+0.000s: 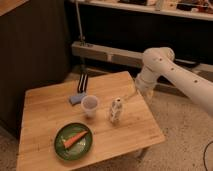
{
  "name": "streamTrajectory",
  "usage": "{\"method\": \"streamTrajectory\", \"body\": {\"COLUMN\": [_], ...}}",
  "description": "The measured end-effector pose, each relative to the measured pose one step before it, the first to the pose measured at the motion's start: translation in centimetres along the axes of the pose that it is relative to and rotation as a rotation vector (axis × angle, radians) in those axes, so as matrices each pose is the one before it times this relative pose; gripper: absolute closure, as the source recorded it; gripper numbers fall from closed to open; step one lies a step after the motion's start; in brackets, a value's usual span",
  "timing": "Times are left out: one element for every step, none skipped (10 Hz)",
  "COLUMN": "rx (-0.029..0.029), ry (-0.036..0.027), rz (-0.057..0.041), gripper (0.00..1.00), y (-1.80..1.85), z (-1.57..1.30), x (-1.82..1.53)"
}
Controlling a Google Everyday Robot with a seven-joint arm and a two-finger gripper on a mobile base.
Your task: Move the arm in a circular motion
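Observation:
The glossy white arm comes in from the right edge, bends at a bulbous joint and points down toward the right side of the wooden table. Its gripper hangs well above the table's right edge, just right of and behind a small white bottle. It holds nothing that I can see.
A clear plastic cup stands near the table's middle. A blue sponge and a dark striped object lie behind it. A green plate with a carrot sits at the front. A dark cabinet and metal rail stand behind.

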Motion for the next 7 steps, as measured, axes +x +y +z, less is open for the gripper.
{"method": "streamTrajectory", "body": {"rx": [0.00474,0.00388,0.0089,0.02207,0.0243,0.02779,0.01175], "ry": [0.003,-0.00356,-0.00369,-0.00146,-0.0022,-0.00288,-0.00109], "rz": [0.04722,0.03412,0.02351,0.01465,-0.00775,-0.01695,-0.01821], "gripper": [0.2,0.2,0.2,0.2,0.2,0.2,0.2], "y": [-2.132,-1.577,-1.204,-0.926,-0.104,0.131,0.283], "z": [0.107,-0.196,-0.325,-0.38,-0.377,-0.413,-0.217], "x": [2.55,2.481,2.647,3.58,2.744,2.291,0.96]}}
